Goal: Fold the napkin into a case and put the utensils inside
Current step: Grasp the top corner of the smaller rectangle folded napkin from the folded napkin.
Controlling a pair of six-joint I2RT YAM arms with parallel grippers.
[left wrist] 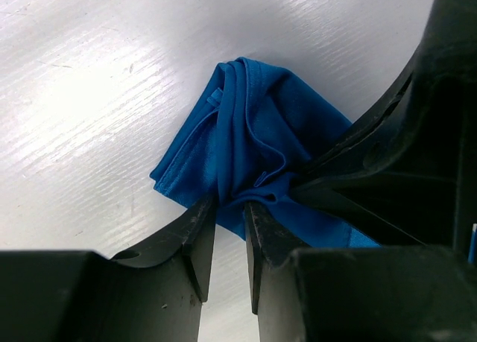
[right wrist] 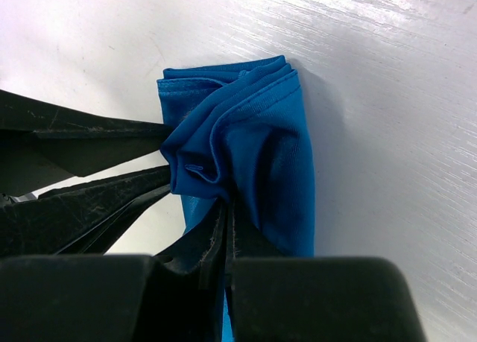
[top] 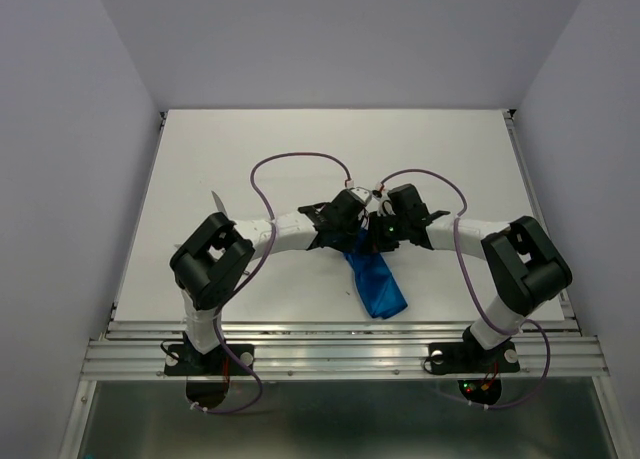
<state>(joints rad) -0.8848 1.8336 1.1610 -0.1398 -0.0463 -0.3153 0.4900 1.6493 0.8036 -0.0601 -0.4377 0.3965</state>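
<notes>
The blue napkin (top: pixel 378 284) lies folded into a narrow strip on the white table, its far end bunched up where both grippers meet. My left gripper (top: pixel 357 229) (left wrist: pixel 231 206) has its fingertips part open around a gathered fold of the napkin (left wrist: pixel 246 133), with a narrow gap behind the tips. From the other side my right gripper (top: pixel 377 231) (right wrist: pixel 226 208) is shut tight on the napkin (right wrist: pixel 257 141), with cloth running down between its pads. A slim grey utensil (top: pixel 217 200) lies apart on the table, partly hidden under the left arm.
The left gripper's black fingers (right wrist: pixel 89 137) cross the left of the right wrist view, and the right gripper's body (left wrist: pixel 406 156) fills the right of the left wrist view. Purple cables (top: pixel 300 161) loop above both wrists. Grey walls enclose the table (top: pixel 450 149).
</notes>
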